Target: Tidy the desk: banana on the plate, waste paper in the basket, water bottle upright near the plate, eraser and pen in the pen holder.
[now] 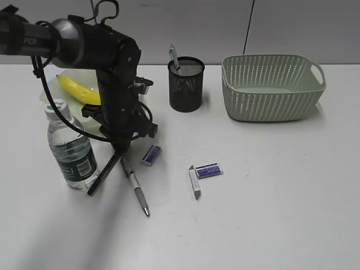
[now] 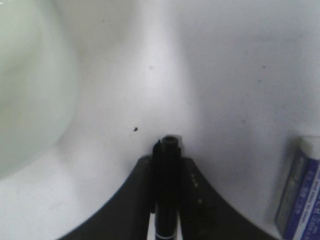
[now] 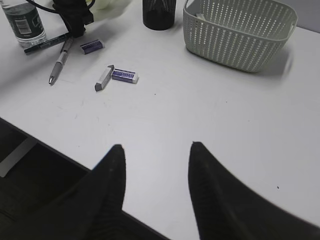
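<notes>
White desk (image 1: 270,197) carries bottle (image 1: 70,147), pens (image 1: 135,185), erasers (image 1: 208,170), plate (image 1: 53,90), pen holder (image 1: 185,84), basket (image 1: 273,87)

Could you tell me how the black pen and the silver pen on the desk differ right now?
The black pen is dark all over; the silver pen is pale with a metallic tip. The black pen sits between the left end effector's fingers; the silver pen lies free. They fan apart from under the end effector. Both lie on the desk.
</notes>
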Controlling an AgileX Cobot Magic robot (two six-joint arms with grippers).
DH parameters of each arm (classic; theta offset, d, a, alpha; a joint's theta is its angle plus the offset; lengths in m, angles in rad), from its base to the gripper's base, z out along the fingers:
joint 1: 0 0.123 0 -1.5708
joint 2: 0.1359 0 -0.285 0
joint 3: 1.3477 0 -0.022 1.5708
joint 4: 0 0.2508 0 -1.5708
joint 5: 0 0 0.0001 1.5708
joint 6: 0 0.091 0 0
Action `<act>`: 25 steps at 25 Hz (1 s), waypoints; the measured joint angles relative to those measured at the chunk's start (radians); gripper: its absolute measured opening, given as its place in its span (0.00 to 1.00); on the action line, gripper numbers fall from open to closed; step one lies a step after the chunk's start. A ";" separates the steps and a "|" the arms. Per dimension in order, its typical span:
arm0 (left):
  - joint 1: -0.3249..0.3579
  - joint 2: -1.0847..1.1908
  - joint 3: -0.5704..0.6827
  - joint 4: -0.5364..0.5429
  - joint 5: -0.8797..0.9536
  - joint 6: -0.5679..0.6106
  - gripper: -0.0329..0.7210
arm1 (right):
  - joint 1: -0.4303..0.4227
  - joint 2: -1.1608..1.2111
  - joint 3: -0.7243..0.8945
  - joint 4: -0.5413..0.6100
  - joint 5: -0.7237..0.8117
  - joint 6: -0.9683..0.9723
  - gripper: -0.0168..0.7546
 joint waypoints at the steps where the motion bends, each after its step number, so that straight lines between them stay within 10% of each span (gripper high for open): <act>1: 0.000 0.000 0.000 0.001 0.000 0.000 0.19 | 0.000 0.000 0.000 0.000 0.000 0.000 0.46; 18: 0.000 -0.236 0.003 -0.191 -0.168 0.000 0.19 | 0.000 0.000 0.000 0.000 0.000 0.001 0.46; 25: 0.000 -0.353 0.003 -0.215 -0.544 0.000 0.19 | 0.000 0.000 0.000 0.000 0.000 0.001 0.46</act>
